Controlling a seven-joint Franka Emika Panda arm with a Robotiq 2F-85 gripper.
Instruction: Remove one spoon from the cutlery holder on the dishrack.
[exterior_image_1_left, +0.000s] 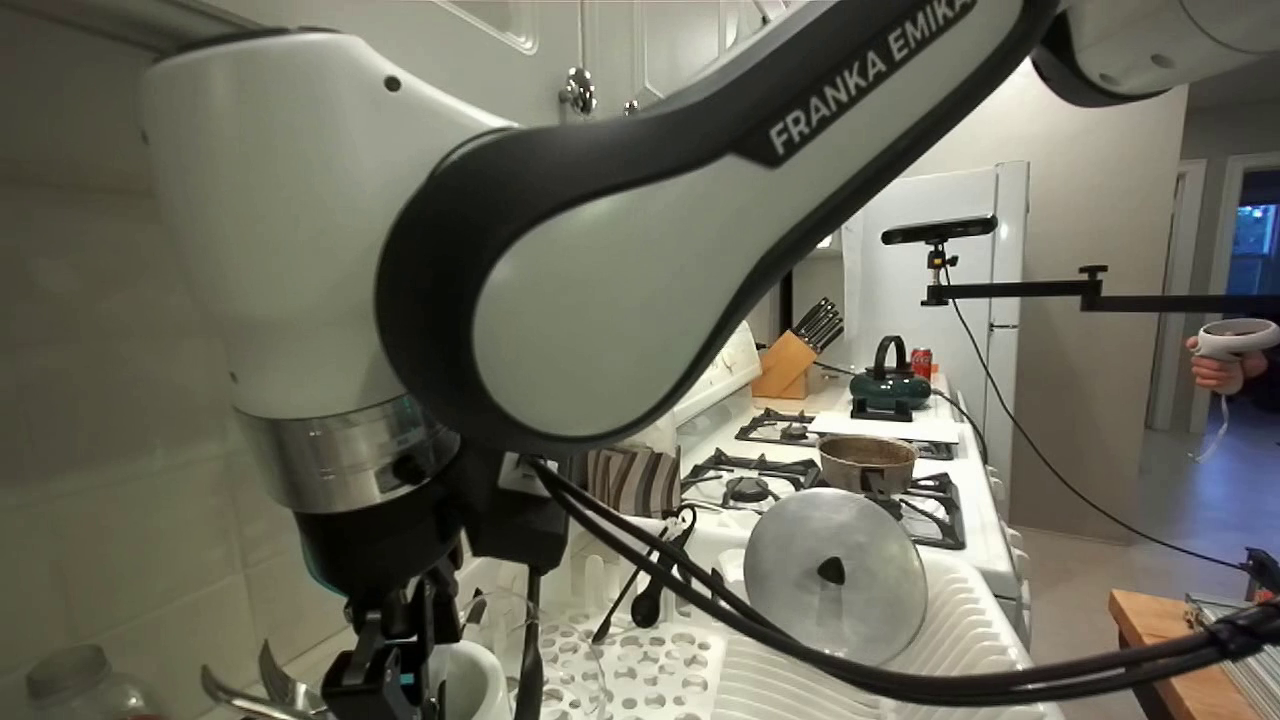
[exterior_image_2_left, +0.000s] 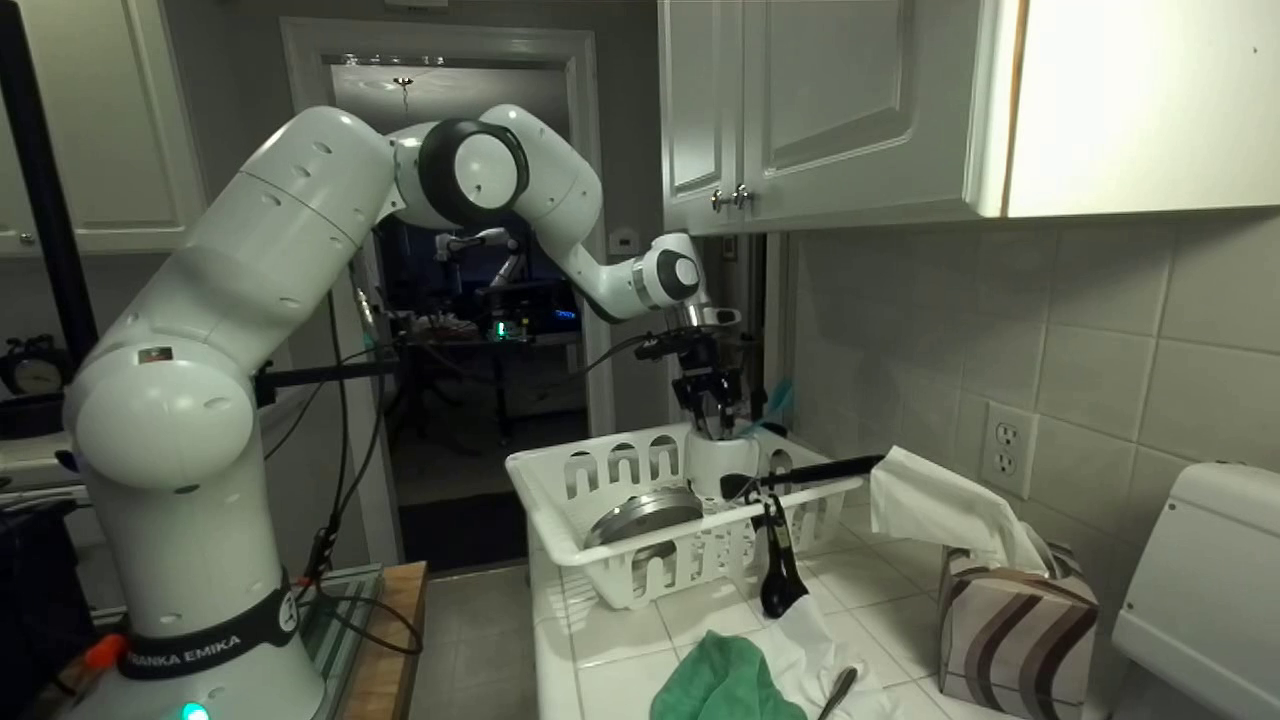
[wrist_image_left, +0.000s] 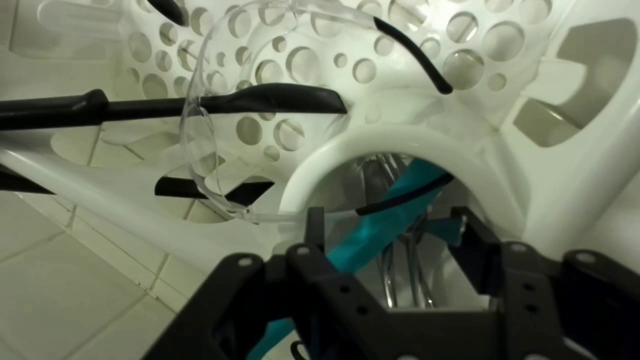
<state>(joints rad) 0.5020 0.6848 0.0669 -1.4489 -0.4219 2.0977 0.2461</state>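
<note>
The cutlery holder, a white cup, stands in the dishrack's corner; it shows in the wrist view (wrist_image_left: 390, 136) and in both exterior views (exterior_image_1_left: 478, 680) (exterior_image_2_left: 722, 465). Metal cutlery (wrist_image_left: 412, 270) leans inside it; I cannot tell which pieces are spoons. A teal utensil (wrist_image_left: 370, 240) slants across the cup, passing behind my left finger. The whitish dishrack (exterior_image_2_left: 545, 500) also shows in the wrist view (wrist_image_left: 320, 107). My gripper (wrist_image_left: 390, 227) points down over the cup's mouth, open, fingers apart on either side of the cutlery. In an exterior view my gripper (exterior_image_2_left: 714, 425) is at the cup's rim.
A clear hoop with dark tips (wrist_image_left: 190, 107) lies across the rack and cup. Black utensils (wrist_image_left: 280, 97) and a round metal lid (exterior_image_1_left: 835, 590) rest in the rack. A tissue box (exterior_image_2_left: 1015, 630) and green cloth (exterior_image_2_left: 725, 685) lie nearby. Cabinets (exterior_image_2_left: 850, 100) hang above the counter.
</note>
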